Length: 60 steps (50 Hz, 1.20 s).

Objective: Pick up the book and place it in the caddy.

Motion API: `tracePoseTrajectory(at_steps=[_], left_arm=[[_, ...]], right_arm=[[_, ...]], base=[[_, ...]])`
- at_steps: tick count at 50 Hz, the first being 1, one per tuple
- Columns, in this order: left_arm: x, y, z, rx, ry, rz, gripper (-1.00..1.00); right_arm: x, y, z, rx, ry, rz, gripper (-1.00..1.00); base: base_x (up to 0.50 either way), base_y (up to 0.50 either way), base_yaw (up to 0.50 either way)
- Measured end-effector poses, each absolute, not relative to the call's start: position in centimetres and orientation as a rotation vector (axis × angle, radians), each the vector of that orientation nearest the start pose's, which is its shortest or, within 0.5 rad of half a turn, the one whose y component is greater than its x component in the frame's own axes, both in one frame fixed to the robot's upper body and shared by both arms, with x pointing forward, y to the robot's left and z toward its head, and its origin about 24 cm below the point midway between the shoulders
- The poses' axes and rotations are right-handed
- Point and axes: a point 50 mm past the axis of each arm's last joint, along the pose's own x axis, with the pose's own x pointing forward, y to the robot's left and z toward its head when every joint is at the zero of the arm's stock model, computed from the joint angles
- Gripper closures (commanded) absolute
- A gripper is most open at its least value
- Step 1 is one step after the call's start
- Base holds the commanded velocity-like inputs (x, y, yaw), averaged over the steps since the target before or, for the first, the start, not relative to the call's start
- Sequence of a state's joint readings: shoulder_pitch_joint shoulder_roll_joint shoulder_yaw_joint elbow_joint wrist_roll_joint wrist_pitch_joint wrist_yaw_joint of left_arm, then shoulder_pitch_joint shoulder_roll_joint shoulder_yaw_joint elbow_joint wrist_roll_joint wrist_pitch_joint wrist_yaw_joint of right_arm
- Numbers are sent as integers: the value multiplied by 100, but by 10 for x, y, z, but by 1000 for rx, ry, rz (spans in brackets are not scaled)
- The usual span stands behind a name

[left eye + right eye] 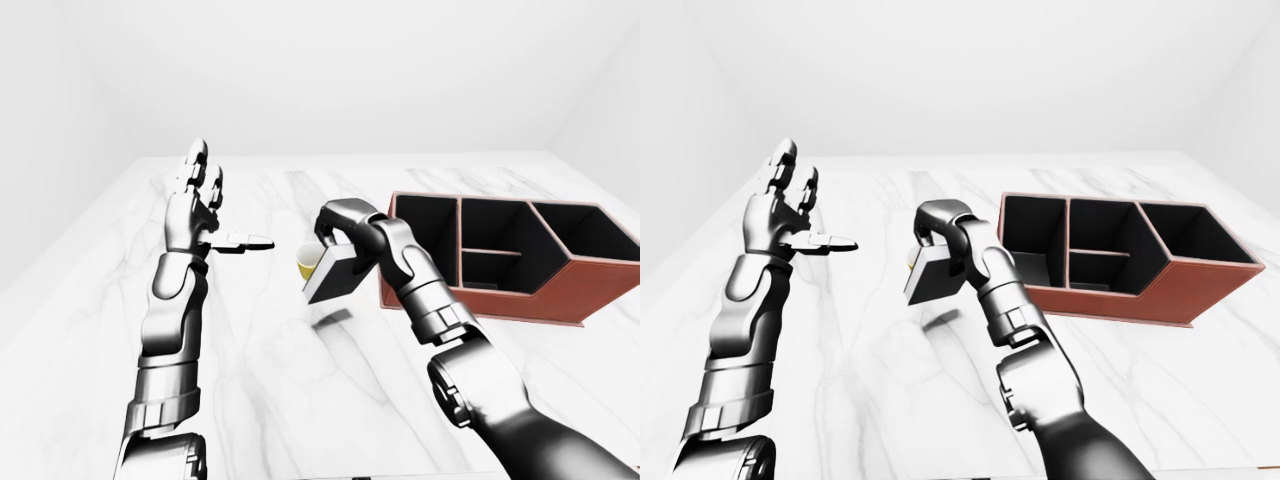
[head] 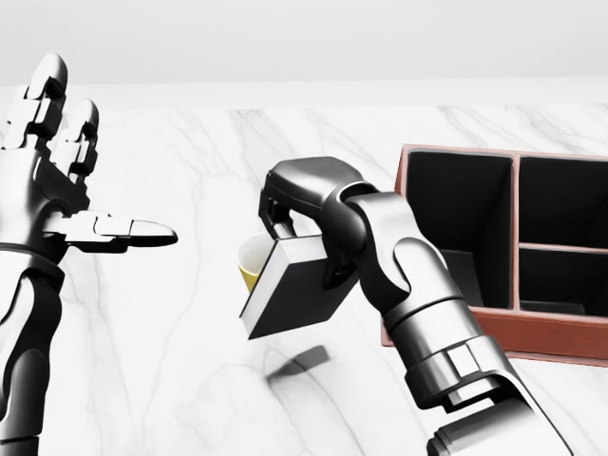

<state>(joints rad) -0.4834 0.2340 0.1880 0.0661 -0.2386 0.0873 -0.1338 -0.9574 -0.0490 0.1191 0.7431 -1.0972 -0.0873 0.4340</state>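
A dark book (image 2: 296,290) with a pale page edge hangs tilted above the marble table (image 2: 171,361), casting a shadow below it. My right hand (image 2: 290,228) is shut on the book's top edge, left of the caddy. The brown caddy (image 2: 494,328) with black compartments stands at the right of the head view. My left hand (image 2: 71,180) is raised at the far left, fingers spread open and holding nothing.
A yellow mug (image 2: 251,266) stands on the table, partly hidden behind the lifted book. The caddy (image 1: 560,295) has several open compartments. A white wall runs along the table's far edge.
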Motion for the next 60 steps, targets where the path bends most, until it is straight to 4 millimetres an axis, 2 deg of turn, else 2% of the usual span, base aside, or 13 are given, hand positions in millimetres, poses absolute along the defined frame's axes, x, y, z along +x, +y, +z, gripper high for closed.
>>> tracePoseTrajectory(at_steps=[24,38,48,60], left_arm=[[322,195,179,-31,-403,-83,-100],[320,192,183,-31,-423,-92,-100],[319,189,187,-30,-440,-101,-100],[319,187,187,-30,-438,-109,-100]], right_arm=[[369,-54,209,-1380,-248,602,100],[359,-67,242,-1393,-364,490,100],[357,-85,254,-1423,-368,407,100],[362,-111,258,-1446,-302,329,100]], base=[[0,0,0],[0,0,0],[0,0,0],[0,0,0]])
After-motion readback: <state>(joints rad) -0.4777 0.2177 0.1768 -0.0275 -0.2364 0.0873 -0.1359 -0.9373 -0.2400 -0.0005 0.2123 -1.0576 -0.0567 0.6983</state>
